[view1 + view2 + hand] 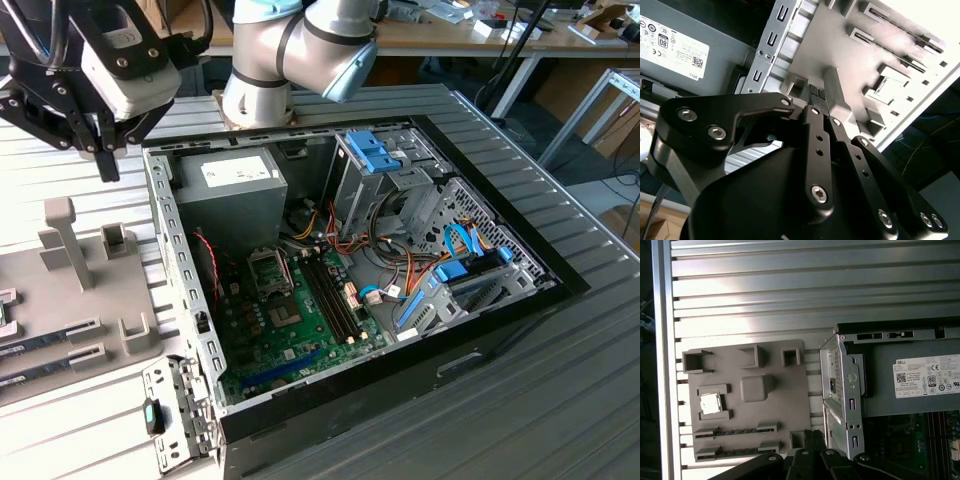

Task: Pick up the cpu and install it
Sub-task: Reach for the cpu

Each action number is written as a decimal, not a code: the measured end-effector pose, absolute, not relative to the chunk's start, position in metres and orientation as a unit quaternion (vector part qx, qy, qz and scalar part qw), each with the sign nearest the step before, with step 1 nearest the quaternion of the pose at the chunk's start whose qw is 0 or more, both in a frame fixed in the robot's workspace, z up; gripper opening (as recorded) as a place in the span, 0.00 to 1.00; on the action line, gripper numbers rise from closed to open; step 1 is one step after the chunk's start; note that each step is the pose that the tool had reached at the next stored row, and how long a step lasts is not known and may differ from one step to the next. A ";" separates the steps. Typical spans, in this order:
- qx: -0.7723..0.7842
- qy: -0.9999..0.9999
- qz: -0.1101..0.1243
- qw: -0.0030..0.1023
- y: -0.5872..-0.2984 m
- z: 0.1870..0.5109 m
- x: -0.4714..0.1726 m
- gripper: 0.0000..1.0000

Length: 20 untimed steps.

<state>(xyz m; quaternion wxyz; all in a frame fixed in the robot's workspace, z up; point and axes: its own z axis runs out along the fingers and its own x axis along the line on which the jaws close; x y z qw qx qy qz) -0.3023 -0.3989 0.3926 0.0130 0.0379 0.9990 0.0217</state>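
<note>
The cpu point(710, 403) is a small silver square lying flat in a recess of the grey fixture plate point(785, 410), beside the open computer case point(190, 300). It also shows as a pale square point(886, 89) in the second wrist view. My gripper point(100, 150) hangs above the far end of the plate, near the case's corner, well apart from the cpu. Its black fingers point(810, 437) are shut together with nothing between them point(819, 95). The socket point(270, 270) sits on the green motherboard point(290, 340) inside the case.
A grey power supply point(225, 185) fills the case's far corner, with drive cages point(400, 170) and coloured cables point(400, 270) on the exterior view's right. Memory sticks point(40, 340) and a tall grey post point(62, 235) stand on the fixture plate. The ribbed metal table point(790, 290) lies all around.
</note>
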 end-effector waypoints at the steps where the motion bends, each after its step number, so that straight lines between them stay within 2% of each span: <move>1: 0.038 0.999 0.022 0.013 -0.399 0.393 -0.303 0.11; 20: 0.038 0.999 0.022 0.013 -0.399 0.392 -0.312 0.11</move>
